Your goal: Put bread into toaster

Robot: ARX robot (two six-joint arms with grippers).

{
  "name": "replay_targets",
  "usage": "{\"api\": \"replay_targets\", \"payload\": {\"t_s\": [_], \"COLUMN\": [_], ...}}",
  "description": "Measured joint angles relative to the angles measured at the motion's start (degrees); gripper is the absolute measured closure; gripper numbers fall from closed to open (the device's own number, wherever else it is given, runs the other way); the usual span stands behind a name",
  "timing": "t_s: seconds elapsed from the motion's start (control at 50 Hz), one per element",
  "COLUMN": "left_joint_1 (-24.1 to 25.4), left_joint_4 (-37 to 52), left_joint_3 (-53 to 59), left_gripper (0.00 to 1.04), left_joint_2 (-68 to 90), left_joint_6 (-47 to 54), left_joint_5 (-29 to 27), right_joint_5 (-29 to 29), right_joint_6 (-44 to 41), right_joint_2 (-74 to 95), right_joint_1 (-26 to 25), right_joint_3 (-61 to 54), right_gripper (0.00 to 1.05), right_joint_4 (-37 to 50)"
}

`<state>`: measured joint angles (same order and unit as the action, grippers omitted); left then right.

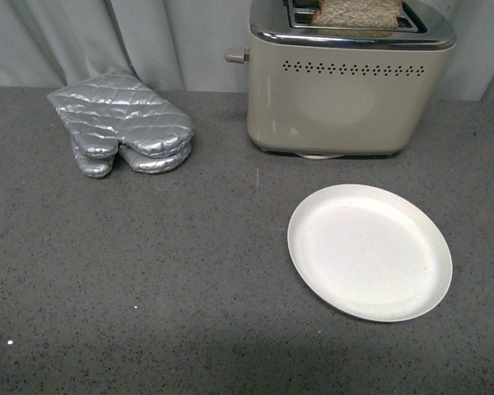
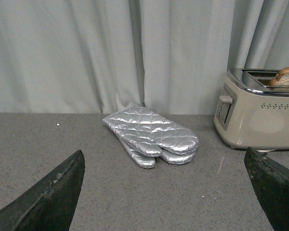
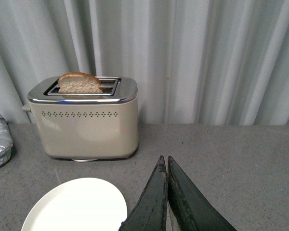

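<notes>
The bread (image 1: 358, 13) stands upright in a slot of the beige toaster (image 1: 346, 90), its rounded top sticking out above the chrome top. The bread also shows in the right wrist view (image 3: 79, 84) inside the toaster (image 3: 84, 130), and in the left wrist view (image 2: 286, 77) in the toaster (image 2: 260, 115). My left gripper (image 2: 166, 192) is open and empty above the grey counter, well away from the toaster. My right gripper (image 3: 164, 166) is shut on nothing, away from the toaster and beside the plate. Neither arm shows in the front view.
An empty round white plate (image 1: 369, 251) lies in front of the toaster; it also shows in the right wrist view (image 3: 77, 204). Silver quilted oven mitts (image 1: 123, 123) lie on the counter left of the toaster. A grey curtain hangs behind.
</notes>
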<state>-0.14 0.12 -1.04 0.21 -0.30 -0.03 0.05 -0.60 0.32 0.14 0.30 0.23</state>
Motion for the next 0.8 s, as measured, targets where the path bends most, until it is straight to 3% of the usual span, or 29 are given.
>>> {"api": "replay_targets", "payload": {"t_s": [0.08, 0.28, 0.58, 0.8], "left_joint_1": [0.00, 0.00, 0.00, 0.00], "left_joint_4": [0.00, 0.00, 0.00, 0.00], "left_joint_3": [0.00, 0.00, 0.00, 0.00], "left_gripper": [0.07, 0.07, 0.07, 0.07], "left_joint_2": [0.00, 0.00, 0.00, 0.00], "left_joint_6": [0.00, 0.00, 0.00, 0.00], "left_joint_5": [0.00, 0.00, 0.00, 0.00], "right_joint_5": [0.00, 0.00, 0.02, 0.02], "right_joint_6": [-0.02, 0.00, 0.00, 0.20], "right_joint_2": [0.00, -0.07, -0.07, -0.07], "right_joint_1": [0.00, 0.00, 0.00, 0.00], "right_joint_3": [0.00, 0.00, 0.00, 0.00], "right_gripper": [1.04, 0.61, 0.09, 0.10], "right_joint_4": [-0.11, -0.13, -0.13, -0.13]}}
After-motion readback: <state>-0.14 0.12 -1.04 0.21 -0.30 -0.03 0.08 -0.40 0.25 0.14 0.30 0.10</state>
